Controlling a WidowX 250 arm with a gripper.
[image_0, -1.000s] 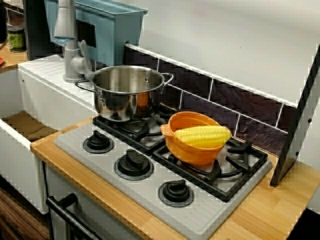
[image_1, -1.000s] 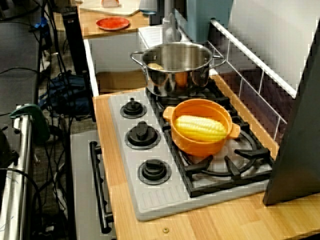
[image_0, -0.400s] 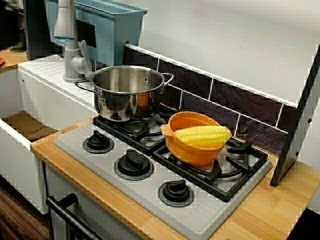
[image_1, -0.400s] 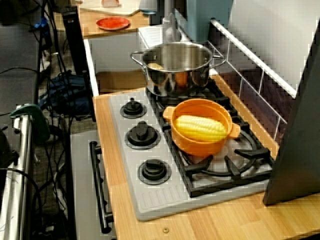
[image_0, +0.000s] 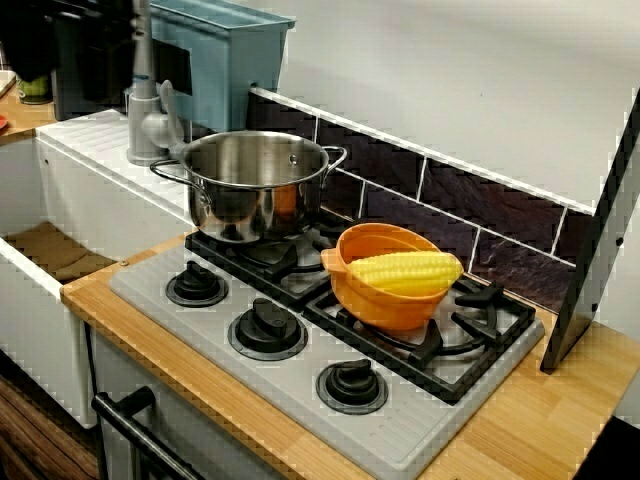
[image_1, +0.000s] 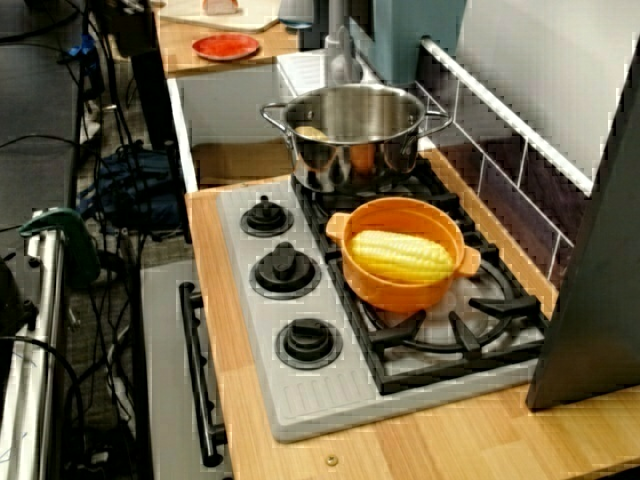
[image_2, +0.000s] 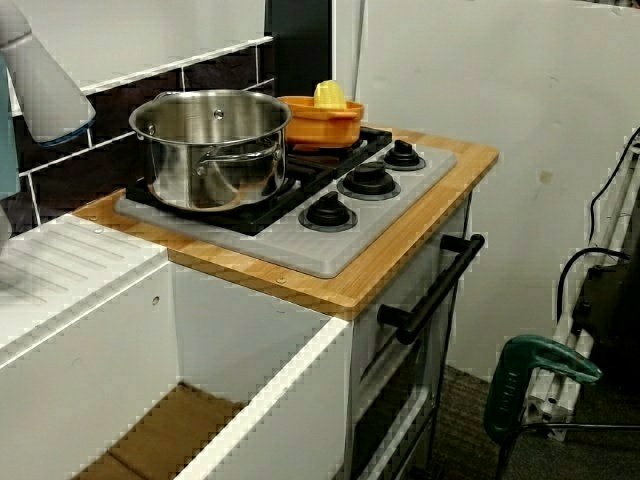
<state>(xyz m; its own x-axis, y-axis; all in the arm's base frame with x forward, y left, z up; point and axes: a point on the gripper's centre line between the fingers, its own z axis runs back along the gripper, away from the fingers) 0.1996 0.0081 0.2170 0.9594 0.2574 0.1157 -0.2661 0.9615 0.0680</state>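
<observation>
A steel pot (image_0: 255, 185) stands on the stove's back-left burner, and in the view from above a small pale piece (image_1: 312, 131) shows inside it. Beside it an orange bowl (image_0: 385, 298) rests on the right burner grate with a yellow corn cob (image_0: 405, 272) lying across it. The bowl (image_1: 400, 290) and the cob (image_1: 400, 257) show again from above, and from the sink side only the cob's tip (image_2: 330, 95) pokes above the bowl's rim (image_2: 320, 118). The gripper, a dark blurred shape (image_0: 70, 40), fills the top left corner of the front view, over the faucet's top.
Three black knobs (image_0: 266, 328) line the grey stove top (image_0: 300, 385). A faucet (image_0: 145, 120) and white sink (image_0: 50, 250) lie to the left, a dark leaning panel (image_0: 595, 250) to the right. A red plate (image_1: 225, 46) sits on the far counter. A green tool (image_2: 530, 370) hangs by the oven handle (image_2: 430, 295).
A dark shape has come into the top left corner of the front view, covering the faucet's upper part. Pot, bowl and corn have not moved.
</observation>
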